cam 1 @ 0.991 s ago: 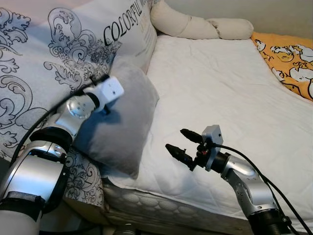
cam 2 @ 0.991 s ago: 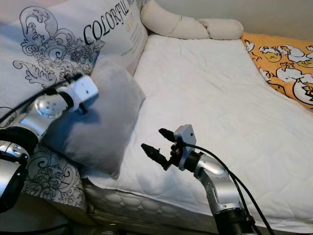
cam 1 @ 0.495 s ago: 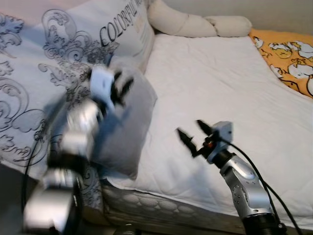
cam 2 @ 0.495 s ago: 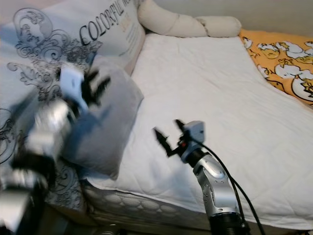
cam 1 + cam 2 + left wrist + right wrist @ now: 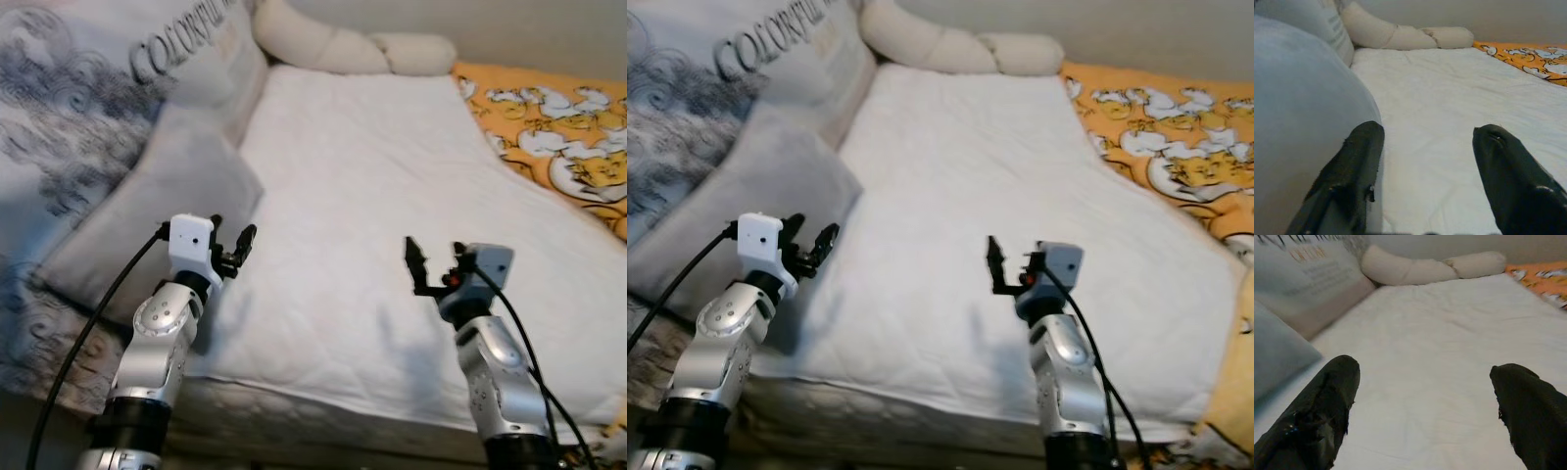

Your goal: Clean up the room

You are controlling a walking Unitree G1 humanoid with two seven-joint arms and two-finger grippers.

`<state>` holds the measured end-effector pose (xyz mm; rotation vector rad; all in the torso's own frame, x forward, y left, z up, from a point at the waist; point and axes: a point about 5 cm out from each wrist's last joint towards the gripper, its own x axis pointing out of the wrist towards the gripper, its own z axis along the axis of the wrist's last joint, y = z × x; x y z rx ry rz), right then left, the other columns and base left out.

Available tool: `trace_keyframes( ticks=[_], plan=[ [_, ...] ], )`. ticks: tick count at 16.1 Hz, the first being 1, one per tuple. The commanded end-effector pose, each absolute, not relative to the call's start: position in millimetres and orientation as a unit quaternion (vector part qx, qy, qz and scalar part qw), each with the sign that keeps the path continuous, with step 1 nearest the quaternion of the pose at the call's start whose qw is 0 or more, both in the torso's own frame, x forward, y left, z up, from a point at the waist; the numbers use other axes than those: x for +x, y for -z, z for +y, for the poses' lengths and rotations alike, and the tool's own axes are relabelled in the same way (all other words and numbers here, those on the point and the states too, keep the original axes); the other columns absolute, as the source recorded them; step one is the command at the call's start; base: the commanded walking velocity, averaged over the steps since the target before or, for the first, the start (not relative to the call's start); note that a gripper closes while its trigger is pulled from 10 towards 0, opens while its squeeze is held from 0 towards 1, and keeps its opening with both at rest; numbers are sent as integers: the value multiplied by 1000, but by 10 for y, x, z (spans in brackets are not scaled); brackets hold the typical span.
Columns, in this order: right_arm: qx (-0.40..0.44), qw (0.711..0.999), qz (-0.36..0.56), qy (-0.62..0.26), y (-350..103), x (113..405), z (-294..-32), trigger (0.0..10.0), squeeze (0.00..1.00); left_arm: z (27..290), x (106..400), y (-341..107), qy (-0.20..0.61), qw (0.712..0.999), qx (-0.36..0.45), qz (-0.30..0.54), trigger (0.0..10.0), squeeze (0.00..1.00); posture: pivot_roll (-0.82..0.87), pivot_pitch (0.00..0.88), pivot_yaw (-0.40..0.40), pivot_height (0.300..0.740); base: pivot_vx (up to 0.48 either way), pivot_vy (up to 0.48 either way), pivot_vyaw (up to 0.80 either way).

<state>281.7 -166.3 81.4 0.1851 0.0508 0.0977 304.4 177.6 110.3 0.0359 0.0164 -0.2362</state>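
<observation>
In the left eye view the upper left is blurred: a large patterned cushion [image 5: 88, 108] with lettering runs off the frame's left edge, its print hard to read. Below it, left of centre, a grey pillow [image 5: 157, 211] lies on the near left edge of the white mattress [image 5: 362, 186], its lower part cut off behind the left arm. The left gripper [image 5: 233, 250] sits at lower left, just beside the pillow's corner, fingers apart and holding nothing. The right gripper [image 5: 431, 264] is at lower centre-right above bare mattress, one finger partly hidden by its own wrist block. A cream bolster [image 5: 333, 44] lies along the top edge; an orange printed blanket [image 5: 549, 157] fills the upper right and is cropped by the frame.

In the left wrist view both black fingers [image 5: 1359, 166] stand spread, the grey pillow [image 5: 1298, 127] touching or just beside the left one.

In the right wrist view the fingers [image 5: 1327, 401] are spread wide over the mattress [image 5: 1435, 362], the pillow's edge at middle left.
</observation>
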Motion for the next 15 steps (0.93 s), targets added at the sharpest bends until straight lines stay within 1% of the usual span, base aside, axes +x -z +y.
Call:
trace_keyframes(
  ticks=[1,2,4,6,11,15],
  plan=[
    [76,994,42,-63,-798,2842,-1566,10000,1000,1840,2996,-1103,99,995,14,14,10000,969,85,0,-52,740,0,-480,0],
    [74,994,47,-61,-800,2847,-1562,10000,1000,1843,2980,-1097,97,995,13,16,10000,965,76,0,-50,740,0,-480,0],
    [74,991,88,-61,-761,2852,-1556,10000,1000,1853,2929,-1050,89,995,16,32,10000,965,65,0,-43,740,0,-480,0],
    [70,993,69,-58,-783,2832,-1599,10000,1000,1854,2890,-997,84,995,21,44,10000,961,58,0,-41,740,0,-480,0],
    [83,993,83,-34,-760,2845,-1650,10000,1000,1848,2882,-1010,75,996,28,48,10000,965,68,0,-57,740,0,-480,0],
    [82,993,81,-35,-772,2870,-1624,10000,1000,1885,2879,-1012,61,996,35,51,10000,961,68,0,-56,740,0,-480,0]
  ],
)
